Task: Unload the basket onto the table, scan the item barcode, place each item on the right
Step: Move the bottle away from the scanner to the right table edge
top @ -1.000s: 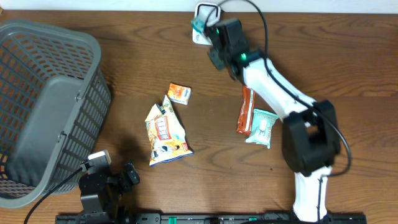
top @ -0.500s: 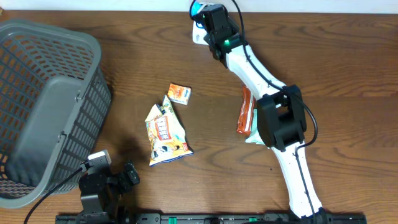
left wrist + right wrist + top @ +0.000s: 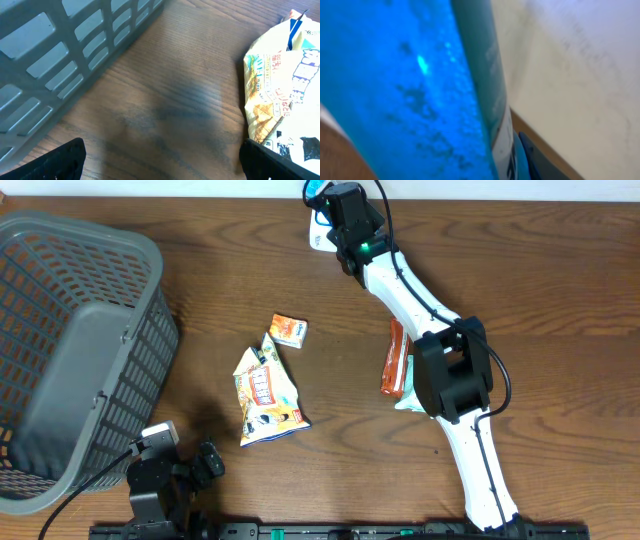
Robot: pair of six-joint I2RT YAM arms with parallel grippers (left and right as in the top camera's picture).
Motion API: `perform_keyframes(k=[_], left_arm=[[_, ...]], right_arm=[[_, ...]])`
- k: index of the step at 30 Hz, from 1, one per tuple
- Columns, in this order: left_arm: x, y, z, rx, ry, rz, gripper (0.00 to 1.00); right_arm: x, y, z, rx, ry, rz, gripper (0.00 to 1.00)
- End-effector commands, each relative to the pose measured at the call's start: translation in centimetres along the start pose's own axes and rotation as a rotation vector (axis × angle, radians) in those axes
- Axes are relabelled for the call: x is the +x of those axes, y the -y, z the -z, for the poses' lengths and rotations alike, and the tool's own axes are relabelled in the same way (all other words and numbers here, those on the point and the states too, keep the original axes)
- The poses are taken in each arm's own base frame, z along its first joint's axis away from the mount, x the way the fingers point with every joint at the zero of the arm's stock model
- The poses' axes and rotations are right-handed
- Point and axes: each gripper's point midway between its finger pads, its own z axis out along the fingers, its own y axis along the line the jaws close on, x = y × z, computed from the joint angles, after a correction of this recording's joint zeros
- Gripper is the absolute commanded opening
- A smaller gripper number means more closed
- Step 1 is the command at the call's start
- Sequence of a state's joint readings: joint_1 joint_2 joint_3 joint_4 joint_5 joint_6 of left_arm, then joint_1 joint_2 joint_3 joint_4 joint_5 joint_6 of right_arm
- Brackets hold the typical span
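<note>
Grey plastic lattice basket (image 3: 140,360) sits far left. The left gripper (image 3: 160,162) is low beside it, jaws spread wide, holding nothing, well apart from the action. A crinkly foil snack bag (image 3: 266,395) lies flat mid-table. The right gripper (image 3: 326,202) is at the far edge, jaws narrow on a glossy blue item (image 3: 315,190). Its long axis runs up the wrist view, just beside a white unit (image 3: 319,237), likely the scanner. The right arm is nearer. No barcode is visible.

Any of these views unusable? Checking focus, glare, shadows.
Right wrist: nearly useless. A blue surface sits right at the lens, fully out of focus, with one small glare spot. Left wrist: in focus, with a soft dark shadow on the table and the snack bag cut off at the frame's edge. Overhead: sharp, evenly lit, no glare.
</note>
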State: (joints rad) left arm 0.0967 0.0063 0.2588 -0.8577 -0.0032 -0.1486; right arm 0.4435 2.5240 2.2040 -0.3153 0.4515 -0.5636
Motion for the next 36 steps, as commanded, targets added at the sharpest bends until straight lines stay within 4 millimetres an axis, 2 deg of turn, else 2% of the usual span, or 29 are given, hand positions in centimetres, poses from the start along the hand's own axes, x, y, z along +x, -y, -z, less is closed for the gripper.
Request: perform_keyframes(k=[1,4,7,9,12,15,17,21,27,31,33,36], left_arm=[[1.6,-0.6,-0.3,-0.025,-0.057,-0.021,0.98],[1.6,-0.6,-0.3,-0.025,-0.057,-0.021,0.98],[1.6,-0.6,-0.3,-0.025,-0.057,-0.021,0.98],[1.6,-0.6,-0.3,-0.025,-0.057,-0.021,0.98],[1.6,-0.6,-0.3,-0.025,-0.057,-0.021,0.98],[1.6,-0.6,-0.3,-0.025,-0.057,-0.021,0.98],[1.6,-0.6,-0.3,-0.025,-0.057,-0.021,0.98],[1.6,-0.6,-0.3,-0.025,-0.057,-0.021,0.98],[1.6,-0.6,-0.3,-0.025,-0.057,-0.021,0.98],[1.6,-0.6,-0.3,-0.025,-0.057,-0.021,0.98],[1.6,-0.6,-0.3,-0.025,-0.057,-0.021,0.98],[1.6,-0.6,-0.3,-0.025,-0.057,-0.021,0.98]], right_arm=[[-1.5,3.6,2.5,0.064,-0.004,-0.070,0.10],[-0.4,5.2,3.8,0.095,-0.067,-0.116,0.11],[1.4,8.3,5.5,0.144,-0.144,-0.191,0.10],[3.0,10.2,6.4,0.168,-0.194,-0.226,0.10],[6.8,12.7,7.1,0.183,-0.307,-0.272,0.11],[11.9,14.9,7.4,0.214,-0.452,-0.309,0.07],[16.3,16.6,7.3,0.243,-0.566,-0.349,0.05],[24.4,19.7,7.2,0.289,-0.727,-0.452,0.06],[34.6,24.2,7.7,0.365,-0.868,-0.574,0.08],[40.6,26.1,8.5,0.392,-0.949,-0.604,0.10],[44.7,26.9,9.2,0.408,-0.999,-0.621,0.11],[48.9,27.4,10.2,0.438,-1.049,-0.657,0.11]])
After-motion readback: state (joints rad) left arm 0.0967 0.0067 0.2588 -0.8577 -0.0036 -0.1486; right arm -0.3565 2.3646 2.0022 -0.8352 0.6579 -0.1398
